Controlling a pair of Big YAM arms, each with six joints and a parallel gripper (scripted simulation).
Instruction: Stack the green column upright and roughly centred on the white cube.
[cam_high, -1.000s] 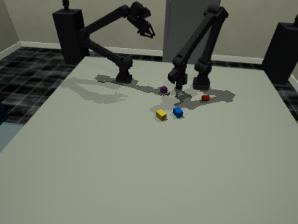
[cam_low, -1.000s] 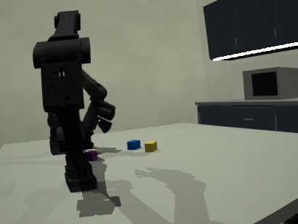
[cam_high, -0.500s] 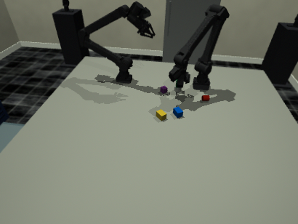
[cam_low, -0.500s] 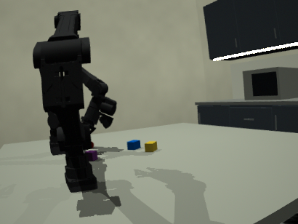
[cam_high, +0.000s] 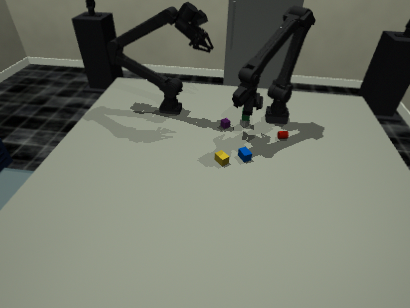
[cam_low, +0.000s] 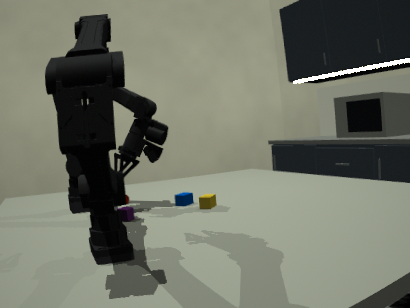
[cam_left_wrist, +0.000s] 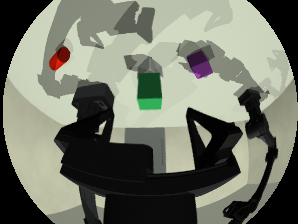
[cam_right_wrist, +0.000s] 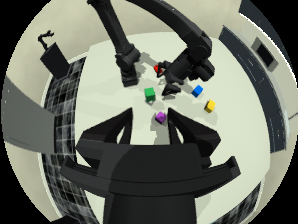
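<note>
The green column (cam_high: 245, 118) (cam_left_wrist: 149, 89) (cam_right_wrist: 149, 94) stands upright on the white cube (cam_high: 244, 123). The cube is partly hidden by the column in the left wrist view. The column looks roughly centred on it, though the exact centring is hard to tell. My left gripper (cam_left_wrist: 150, 111) is wide open, its fingers on either side of the column's line and clear of it. My right gripper (cam_right_wrist: 150, 111) (cam_high: 208, 48) is partly open and empty, high above the table, away from the stack. In the exterior view the stack is hidden behind the right arm.
A purple cube (cam_high: 225, 123) (cam_left_wrist: 200, 65) (cam_right_wrist: 160, 117) lies near the stack. A red cylinder (cam_high: 283, 135) (cam_left_wrist: 59, 58) lies on the stack's other side. A blue block (cam_high: 245, 154) (cam_low: 184, 199) and a yellow block (cam_high: 222, 158) (cam_low: 207, 201) lie farther out.
</note>
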